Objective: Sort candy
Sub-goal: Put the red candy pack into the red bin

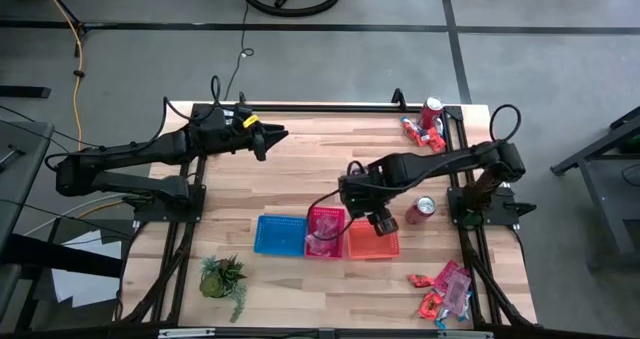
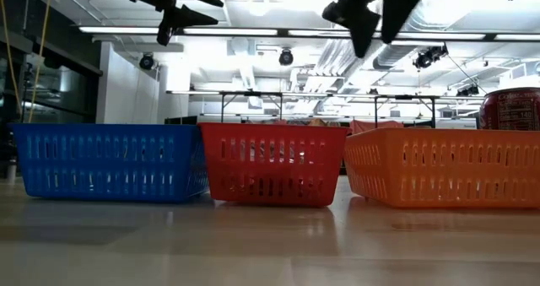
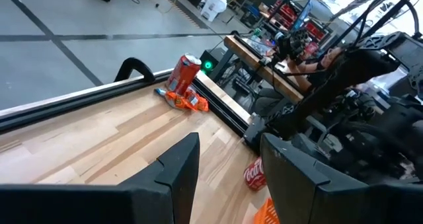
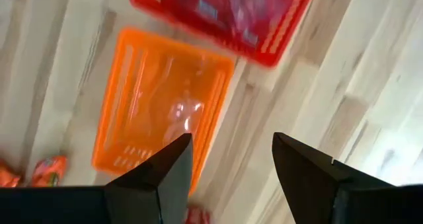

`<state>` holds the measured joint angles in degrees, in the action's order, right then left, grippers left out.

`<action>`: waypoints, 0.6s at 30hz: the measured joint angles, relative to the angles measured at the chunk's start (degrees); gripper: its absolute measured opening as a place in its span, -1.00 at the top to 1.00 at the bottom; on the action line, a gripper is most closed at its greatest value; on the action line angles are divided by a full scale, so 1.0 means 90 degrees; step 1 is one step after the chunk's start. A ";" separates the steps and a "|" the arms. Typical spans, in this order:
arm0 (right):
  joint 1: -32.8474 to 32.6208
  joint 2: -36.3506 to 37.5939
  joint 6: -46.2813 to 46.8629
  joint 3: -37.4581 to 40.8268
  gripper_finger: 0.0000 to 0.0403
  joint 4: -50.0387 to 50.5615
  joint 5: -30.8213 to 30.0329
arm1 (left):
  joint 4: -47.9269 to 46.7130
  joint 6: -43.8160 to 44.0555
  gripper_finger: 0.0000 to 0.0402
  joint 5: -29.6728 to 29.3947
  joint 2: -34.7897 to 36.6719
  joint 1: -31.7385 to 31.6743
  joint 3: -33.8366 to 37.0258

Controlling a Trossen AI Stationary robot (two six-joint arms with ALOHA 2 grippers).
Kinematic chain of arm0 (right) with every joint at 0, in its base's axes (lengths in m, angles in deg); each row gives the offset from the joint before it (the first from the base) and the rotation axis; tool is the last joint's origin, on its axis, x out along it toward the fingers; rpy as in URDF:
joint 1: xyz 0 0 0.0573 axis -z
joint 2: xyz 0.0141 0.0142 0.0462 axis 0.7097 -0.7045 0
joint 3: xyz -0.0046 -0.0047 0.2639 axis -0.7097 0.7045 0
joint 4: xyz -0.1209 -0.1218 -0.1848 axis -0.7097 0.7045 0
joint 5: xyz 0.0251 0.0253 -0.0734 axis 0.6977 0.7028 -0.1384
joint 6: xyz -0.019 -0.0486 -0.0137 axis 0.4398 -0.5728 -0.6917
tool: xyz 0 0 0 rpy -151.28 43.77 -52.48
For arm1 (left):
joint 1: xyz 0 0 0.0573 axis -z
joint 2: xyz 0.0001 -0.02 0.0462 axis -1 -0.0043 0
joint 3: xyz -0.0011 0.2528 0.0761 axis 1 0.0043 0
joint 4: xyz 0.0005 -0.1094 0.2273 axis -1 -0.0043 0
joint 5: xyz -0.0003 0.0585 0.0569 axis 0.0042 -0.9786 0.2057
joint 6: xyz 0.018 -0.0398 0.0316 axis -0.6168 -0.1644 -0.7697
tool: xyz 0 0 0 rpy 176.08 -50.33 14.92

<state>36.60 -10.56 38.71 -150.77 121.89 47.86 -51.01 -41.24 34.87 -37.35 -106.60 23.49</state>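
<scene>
1. Tabletop (image 1: 300, 179): a wooden work surface carrying three baskets in a row, two soda cans, a potted plant (image 1: 222, 277) and scattered candy
2. Left arm: parked over the far left of the tabletop; the left gripper (image 1: 268, 137) has its jaws parted and holds nothing
3. Right arm: reaches across so that the right gripper (image 1: 380, 222) hovers above the orange basket (image 1: 372, 243); its jaws are released and empty, as the right wrist view shows
4. Baskets: the blue basket (image 1: 279, 234), red basket (image 1: 325, 232) and orange basket sit side by side, touching or nearly so
5. Candy: one pile (image 1: 443, 289) lies at the near right corner, another (image 1: 422, 132) beside the far can (image 1: 431, 110); some pieces already sit in the red basket
6. Risk: the second can (image 1: 420, 210) stands just beside the orange basket, so a sweep toward the near pile could topple it
7. Risk: crinkly wrappers overlap in the pile, so a grab may lift two colours at once
</scene>
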 joint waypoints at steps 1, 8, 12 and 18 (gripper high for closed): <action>0.0050 0.0047 0.0100 0.0107 -0.01 0.0034 0.0004 | 0.0000 -0.0025 0.26 0.0000 0.0002 0.0000 0.0000; 0.0617 0.1473 0.1078 0.2194 -0.01 -0.0600 -0.0041 | -0.0002 -0.0187 0.26 0.0136 0.0002 0.0000 0.0000; 0.1185 0.2563 0.2376 0.3150 -0.01 -0.1131 -0.0998 | 0.0000 -0.0413 0.26 0.0132 0.0002 0.0000 0.0000; 0.2596 0.3345 0.5317 0.3317 -0.01 -0.1206 -0.3158 | 0.0003 -0.0734 0.26 0.0119 0.0002 0.0000 0.0000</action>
<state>59.97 19.55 86.56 -120.91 111.03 19.44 -50.99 -47.84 35.94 -37.32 -106.60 23.49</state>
